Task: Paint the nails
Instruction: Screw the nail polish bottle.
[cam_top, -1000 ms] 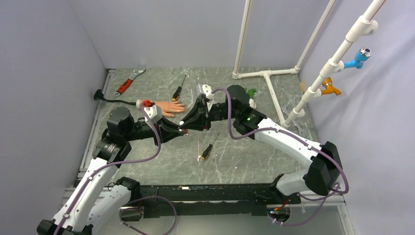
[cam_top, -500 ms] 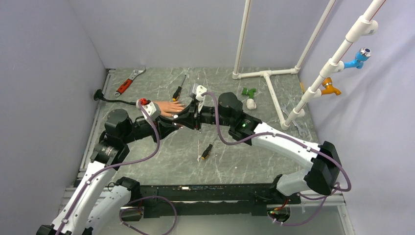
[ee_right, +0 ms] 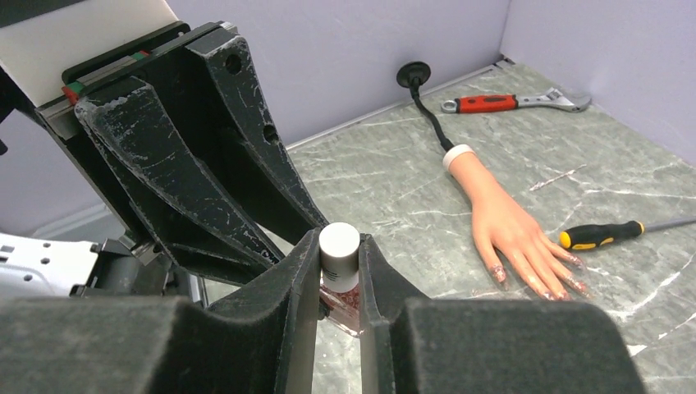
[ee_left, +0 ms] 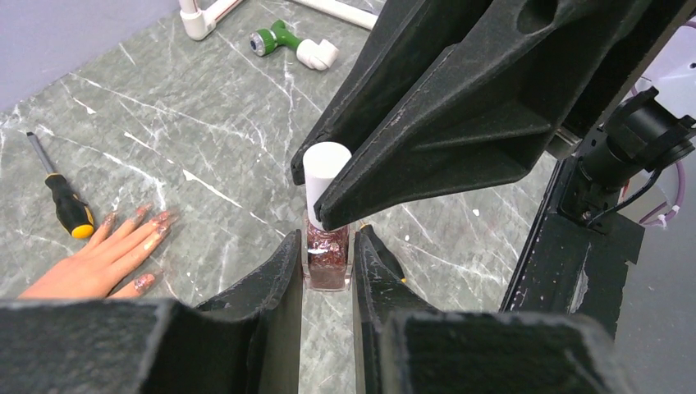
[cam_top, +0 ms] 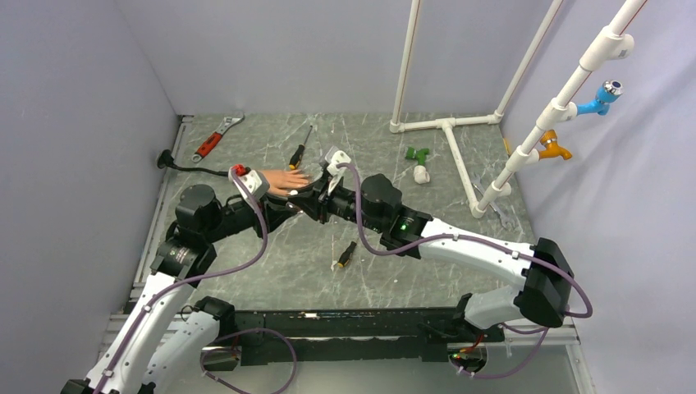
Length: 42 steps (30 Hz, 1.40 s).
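While the left gripper (ee_left: pixel 327 246) is clamping narrowly on the small square glass bottle of glittery red-brown polish (ee_left: pixel 327 261), the right gripper (ee_right: pixel 338 250) is pinching its white cylindrical cap (ee_left: pixel 325 167), both meeting over the middle of the grey marbled table (cam_top: pixel 279 271). Apparently the cap is being screwed on. The left should be gripping firmly and holding the bottle upright while the right is twisting about the cap's axis, then letting go of it. The nails (ee_left: pixel 160 218) are sitting on the flesh-coloured rubber mannequin hand (ee_left: pixel 90 267), lying flat between the table's middle and its left edge, beside a yellow-and-black screwdriver (ee_left: pixel 67 212).
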{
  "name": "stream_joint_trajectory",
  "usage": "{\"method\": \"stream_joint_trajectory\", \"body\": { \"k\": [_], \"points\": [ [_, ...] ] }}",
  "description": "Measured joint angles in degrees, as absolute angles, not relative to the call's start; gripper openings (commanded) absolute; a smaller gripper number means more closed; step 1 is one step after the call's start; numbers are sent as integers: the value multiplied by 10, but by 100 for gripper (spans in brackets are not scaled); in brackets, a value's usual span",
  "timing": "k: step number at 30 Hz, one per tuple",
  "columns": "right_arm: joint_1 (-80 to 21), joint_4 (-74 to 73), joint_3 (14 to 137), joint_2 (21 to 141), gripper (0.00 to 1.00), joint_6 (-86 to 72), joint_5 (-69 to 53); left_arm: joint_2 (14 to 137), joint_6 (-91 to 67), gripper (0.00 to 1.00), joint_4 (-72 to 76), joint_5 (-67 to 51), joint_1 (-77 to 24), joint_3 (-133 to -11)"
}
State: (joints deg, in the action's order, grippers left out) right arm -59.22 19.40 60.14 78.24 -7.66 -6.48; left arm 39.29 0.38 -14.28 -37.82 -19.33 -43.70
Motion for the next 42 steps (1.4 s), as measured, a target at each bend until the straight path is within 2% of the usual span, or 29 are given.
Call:
{"method": "stream_joint_trajectory", "body": {
  "k": [2, 5, 7, 9, 15, 21, 25, 29, 34, 42],
  "points": [
    [-597, 207, 591, 777, 19, -84, -51, 392, 4, 0, -142, -378, -194, -437],
    [-602, 220, 582, 772, 41, -90, -37, 391, 4, 0, -140, -379, -195, -437],
    [-604, 221, 577, 770, 52, -90, -28, 390, 4, 0, -139, -373, -194, -437],
    [-604, 220, 572, 768, 59, -89, -23, 389, 4, 0, -134, -370, -191, -437],
    [-604, 219, 567, 755, 71, -77, -22, 387, 4, 0, -128, -368, -189, -437],
    [-593, 195, 551, 713, 72, -29, -80, 387, 4, 0, -126, -373, -189, -437],
    [-525, 148, 556, 695, 69, 1, -216, 388, 4, 0, -122, -402, -189, -437],
    [-454, 100, 571, 695, 62, 9, -352, 390, 4, 0, -96, -484, -189, -437],
    [-449, 70, 599, 700, 61, 11, -461, 406, -8, 0, -67, -577, -189, -437],
    [-451, 74, 623, 717, 61, -2, -551, 416, -19, 0, -60, -625, -189, -437]
  ]
}}
